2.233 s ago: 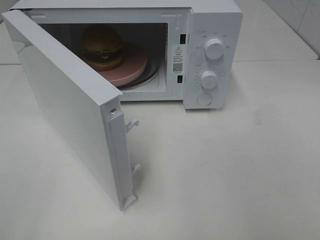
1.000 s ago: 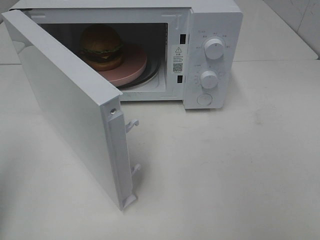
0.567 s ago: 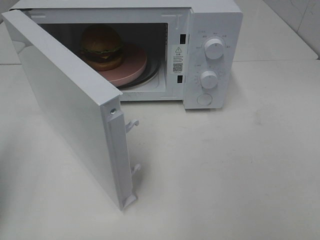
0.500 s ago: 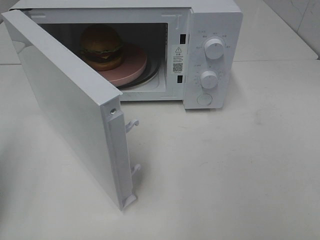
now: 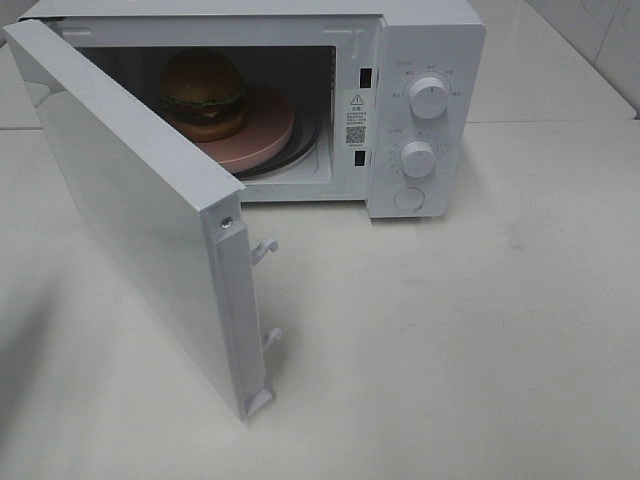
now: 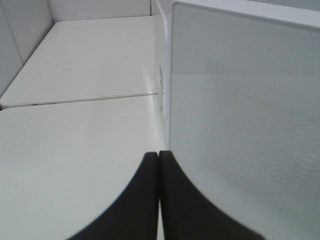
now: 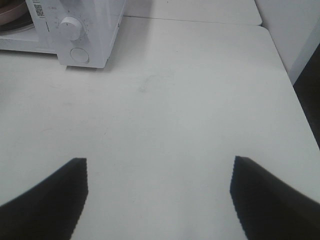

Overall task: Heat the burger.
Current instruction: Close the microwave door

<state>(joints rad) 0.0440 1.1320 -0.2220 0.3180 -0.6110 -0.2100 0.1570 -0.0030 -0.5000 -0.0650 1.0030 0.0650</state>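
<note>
**Operator:** Where is the burger?

**Spotter:** Your burger [image 5: 203, 93] is already inside the microwave [image 5: 430, 40]. It sits on the pink plate [image 5: 262, 135], toward the plate's 10 o'clock side.

**Operator:** And if I had to shift it?

**Spotter:** I'd judge it light and soft. The bun is glossy and likely slippery, and the stacked layers could slide apart. Take the plate's rim at 5 o'clock rather than pinching the bun.

**Operator:** My tools?

**Spotter:** Your left tool [image 6: 159, 165] has its fingers pressed together on nothing, just beside the outer face of the door [image 5: 130, 220]. Your right tool [image 7: 160, 161] stands wide apart and empty over the desk [image 5: 480, 330], well away from the microwave.

**Operator:** Room to move?

**Spotter:** The door swings out toward 7 o'clock in the high view, with latch hooks [image 5: 262, 250] jutting from its free edge. From 3 to 6 o'clock the desk shows bare. To shut the door you'd likely push its outer face near that free edge. Keep your fingers off the hooks and the knobs [image 5: 428, 98].
</note>
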